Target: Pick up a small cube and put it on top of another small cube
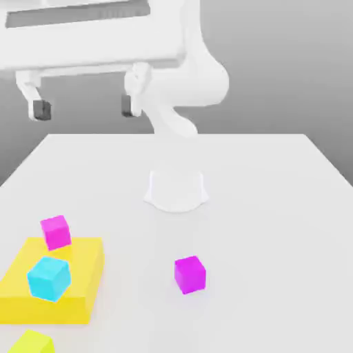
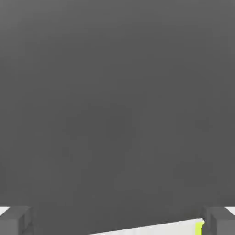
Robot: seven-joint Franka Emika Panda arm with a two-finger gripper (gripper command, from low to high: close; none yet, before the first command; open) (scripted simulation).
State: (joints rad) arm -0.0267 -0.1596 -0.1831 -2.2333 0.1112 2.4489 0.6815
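The small lime cube (image 1: 31, 343) lies on the white table at the bottom of the exterior view's left, just in front of the yellow slab. A sliver of lime cube (image 2: 198, 228) shows beside one fingertip in the hand view. My gripper (image 1: 83, 107) hangs high above the table's near left part, well away from every cube. Its two dark fingertips (image 1: 39, 109) stand wide apart and open, with nothing between them. A magenta cube (image 1: 189, 274) sits alone on the table in front of the arm's base.
A big flat yellow slab (image 1: 81, 265) lies at the exterior view's left. On it rests a cyan cube (image 1: 49, 278), with a second magenta cube (image 1: 56, 232) at its far edge. The arm's white base (image 1: 176, 189) stands mid-table.
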